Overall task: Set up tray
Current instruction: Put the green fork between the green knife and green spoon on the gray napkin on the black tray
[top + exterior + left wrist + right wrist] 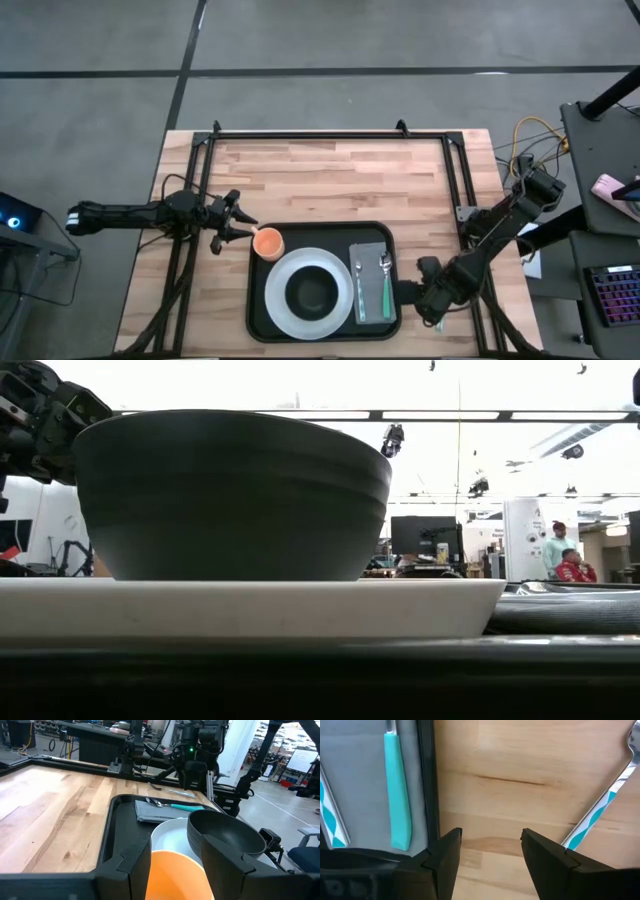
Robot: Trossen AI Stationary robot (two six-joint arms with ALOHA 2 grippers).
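From above, the black tray lies on the near middle of the wooden table. On it sit a white plate carrying a dark bowl, an orange cup in the tray's far left corner, and a grey napkin with cutlery on the right side. The left gripper reaches in from the left, its fingers spread, with the tips just beside the cup. The right gripper sits at the tray's right edge.

At table height, the bowl fills most of the picture, standing on the plate, with part of an arm at the upper left (2 people show far back in the room).

In the left wrist view, the 2 fingers stand apart with the cup between them; whether they touch it cannot be told. Beyond are the plate, bowl, napkin and a teal-handled spoon.

In the right wrist view, the fingers are open and empty over the bare table, beside the tray's rim. A teal handle rests on the napkin, and a striped-handled utensil lies on the wood.
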